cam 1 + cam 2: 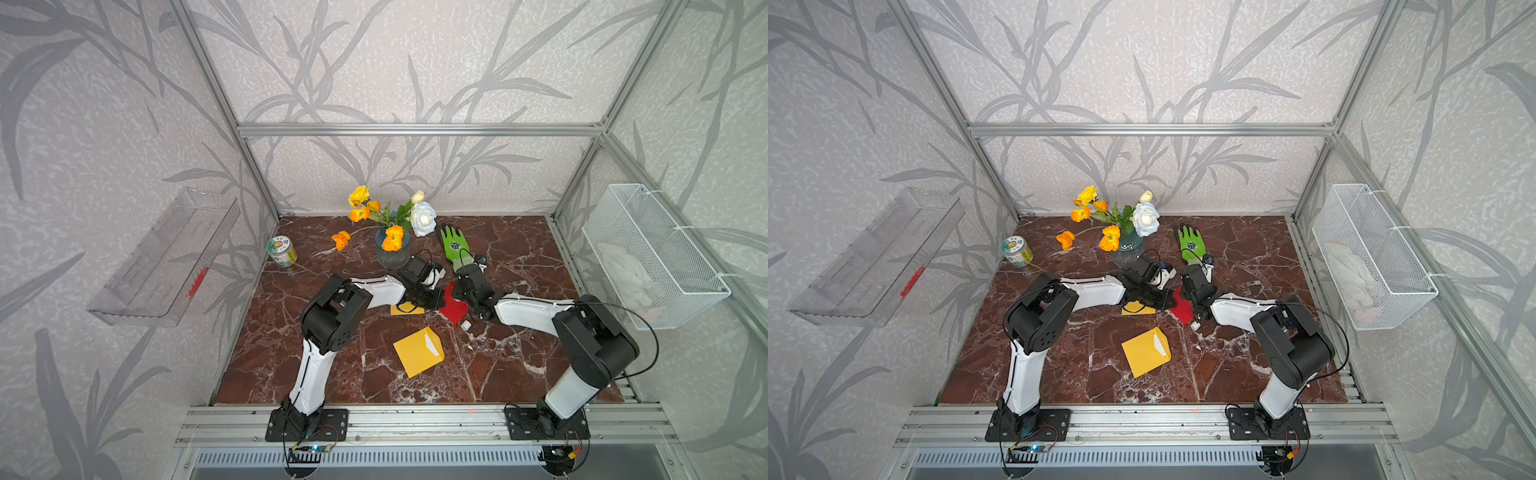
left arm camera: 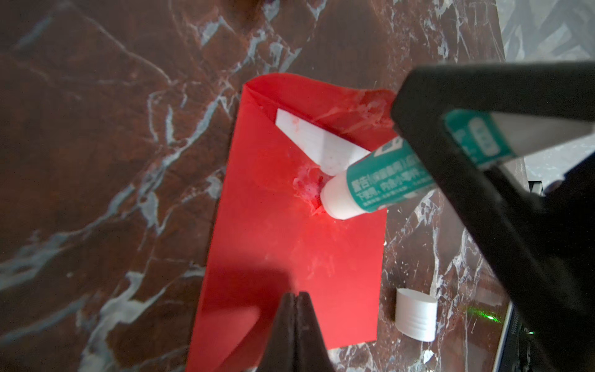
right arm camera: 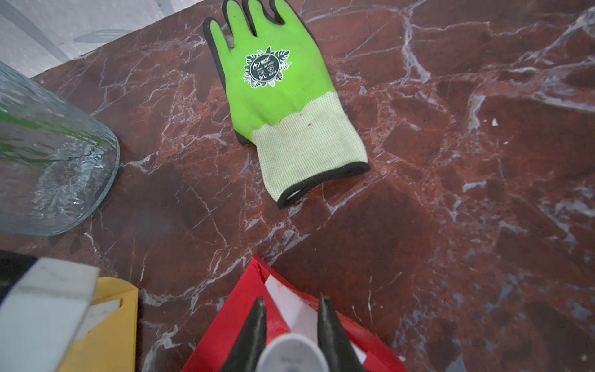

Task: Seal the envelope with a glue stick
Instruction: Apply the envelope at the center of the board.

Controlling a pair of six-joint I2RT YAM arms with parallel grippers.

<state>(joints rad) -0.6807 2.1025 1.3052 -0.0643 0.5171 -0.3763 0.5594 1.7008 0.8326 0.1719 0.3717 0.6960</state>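
Observation:
A red envelope (image 2: 273, 251) lies flat on the marble table (image 1: 519, 257), its flap open and white paper showing inside. My right gripper (image 3: 293, 302) is shut on the uncapped glue stick (image 2: 380, 183), a white tube with a teal label. The stick's tip touches the envelope just below the flap, where smeared glue shows. My left gripper (image 2: 297, 294) is shut, with its tips over the envelope's lower half and nothing between them. The white cap (image 2: 415, 314) lies on the table beside the envelope. In both top views the two grippers meet over the envelope (image 1: 455, 309).
A yellow envelope (image 1: 417, 351) lies nearer the front and another (image 1: 405, 308) sits under the left arm. A green glove (image 3: 280, 96), a glass vase of flowers (image 1: 392, 253) and a can (image 1: 282, 251) stand behind. A wire basket (image 1: 652, 257) hangs on the right wall and a clear tray (image 1: 166, 257) on the left.

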